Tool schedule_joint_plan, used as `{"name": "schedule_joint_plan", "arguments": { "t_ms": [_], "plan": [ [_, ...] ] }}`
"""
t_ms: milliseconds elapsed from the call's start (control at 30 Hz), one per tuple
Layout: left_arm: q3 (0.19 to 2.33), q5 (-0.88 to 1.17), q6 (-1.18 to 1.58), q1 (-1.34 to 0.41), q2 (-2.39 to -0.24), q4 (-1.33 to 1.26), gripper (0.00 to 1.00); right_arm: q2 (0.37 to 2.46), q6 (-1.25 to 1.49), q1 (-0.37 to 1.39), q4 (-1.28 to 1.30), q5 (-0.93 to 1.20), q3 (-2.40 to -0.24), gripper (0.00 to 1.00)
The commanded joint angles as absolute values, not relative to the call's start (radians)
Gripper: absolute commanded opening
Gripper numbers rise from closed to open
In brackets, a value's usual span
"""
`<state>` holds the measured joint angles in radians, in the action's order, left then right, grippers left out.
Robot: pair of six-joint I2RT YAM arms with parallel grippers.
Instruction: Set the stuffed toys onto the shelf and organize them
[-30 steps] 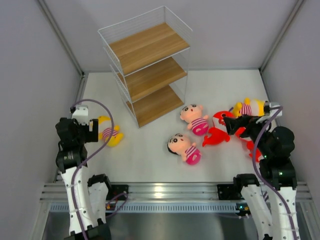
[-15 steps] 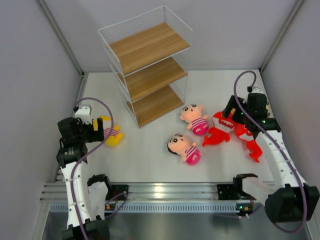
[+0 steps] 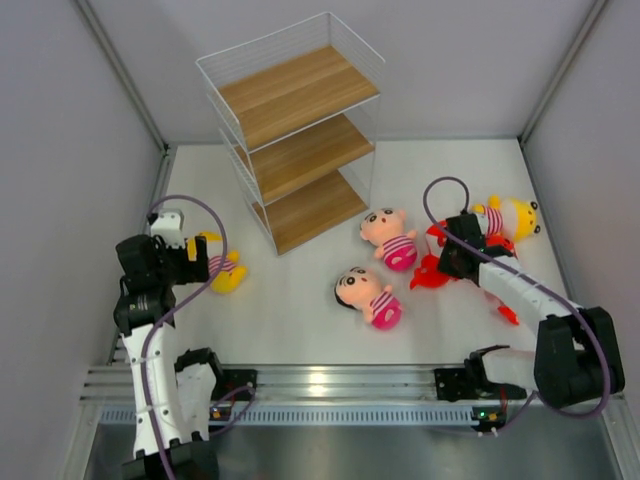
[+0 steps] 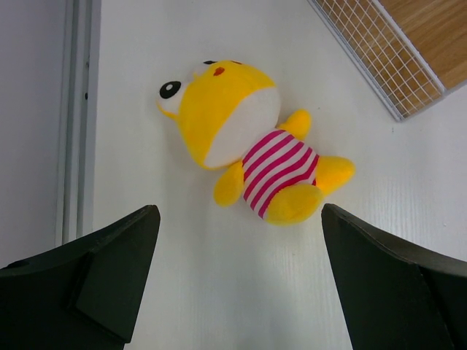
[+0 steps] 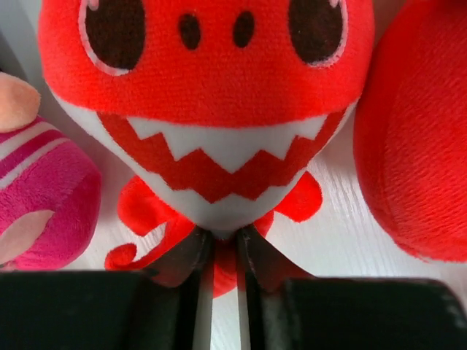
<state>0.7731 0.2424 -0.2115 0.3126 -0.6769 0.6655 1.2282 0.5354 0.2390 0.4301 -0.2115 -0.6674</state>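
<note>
Top external: shelf [image 3: 300, 95] stands at far side of table [image 3: 300, 330]. Left gripper [image 4: 239, 222] spread wide, gripping nothing, hovers over yellow figure [image 4: 233, 124] lying near shelf's foot. Right gripper [image 5: 222, 244] nearly closed, fingers pinching red shark [image 5: 211, 95] just under its head, boy doll [image 5: 44, 197] just beside.

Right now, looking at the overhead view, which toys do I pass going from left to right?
Left yellow figure → nearer boy doll → red shark → right yellow figure.
</note>
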Motion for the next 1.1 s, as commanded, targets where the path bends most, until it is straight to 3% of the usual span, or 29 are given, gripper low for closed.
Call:
{"name": "schedule_joint_plan", "arguments": {
  "t_ms": [0, 33, 267, 400, 567, 700, 1067],
  "plan": [
    [0.773, 0.250, -0.202, 0.305, -0.667, 0.626, 0.99, 1.236, 0.543, 0.244, 0.350, -0.271, -0.696, 0.10],
    [0.773, 0.252, -0.202, 0.305, -0.664, 0.626, 0.99, 1.208, 0.532, 0.245, 0.368, -0.285, -0.713, 0.00],
    [0.895, 0.391, -0.228, 0.304, -0.658, 0.695, 0.99, 0.945, 0.345, 0.256, 0.537, -0.356, -0.908, 0.00],
    [1.021, 0.648, -0.218, 0.304, -0.675, 0.782, 0.99, 0.922, 0.158, 0.296, 0.654, -0.244, -1.153, 0.00],
    [1.094, 0.840, -0.172, 0.304, -0.670, 0.864, 0.99, 1.067, 0.051, 0.463, 0.814, -0.195, -1.419, 0.00],
    [1.089, 0.868, -0.169, 0.304, -0.632, 0.867, 0.99, 1.129, 0.009, 0.759, 0.776, -0.238, -1.517, 0.00],
    [1.069, 0.781, -0.195, 0.304, -0.591, 0.884, 0.99, 1.586, -0.024, 0.788, 1.040, -0.256, -1.963, 0.00]
  ]
}}
